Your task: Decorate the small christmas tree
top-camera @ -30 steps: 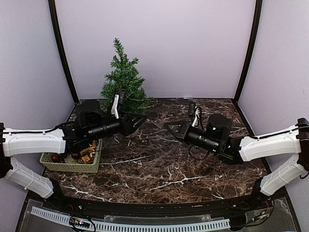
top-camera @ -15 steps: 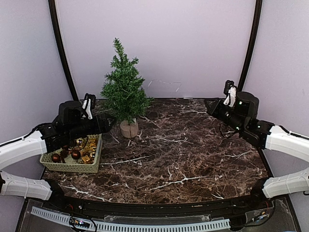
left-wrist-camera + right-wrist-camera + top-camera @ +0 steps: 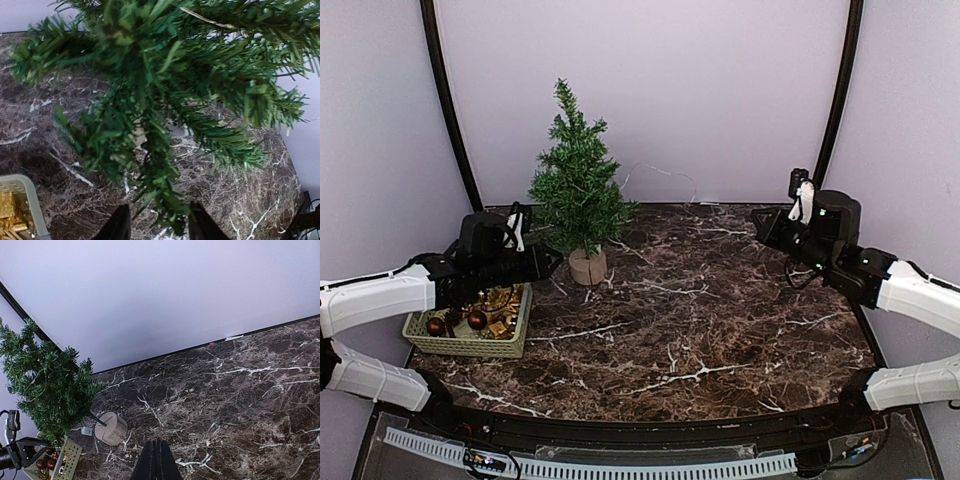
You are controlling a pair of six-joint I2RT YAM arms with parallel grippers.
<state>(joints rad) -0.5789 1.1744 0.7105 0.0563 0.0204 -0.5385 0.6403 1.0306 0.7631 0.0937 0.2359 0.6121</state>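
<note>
Dark marble table (image 3: 700, 330), lilac walls. The tree (image 3: 578, 195) stands upright at rear left, just beside the basket (image 3: 516, 336) of ornaments. Within the last second both arms left the table centre. The right gripper (image 3: 763, 220) withdrew to the right rear, fingers together, holding nothing. The left gripper (image 3: 550, 263) swung out over the basket, then returned to the lowest branches, fingers apart with 1 branch tip between them. Judgement: no ornament shows in its grasp, so a hanging attempt is either finished or not yet supplied.

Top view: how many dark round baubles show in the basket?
2: one bauble at the left end of the basket, another mid-basket. The left arm covers the far part, so more may be hidden.
</note>
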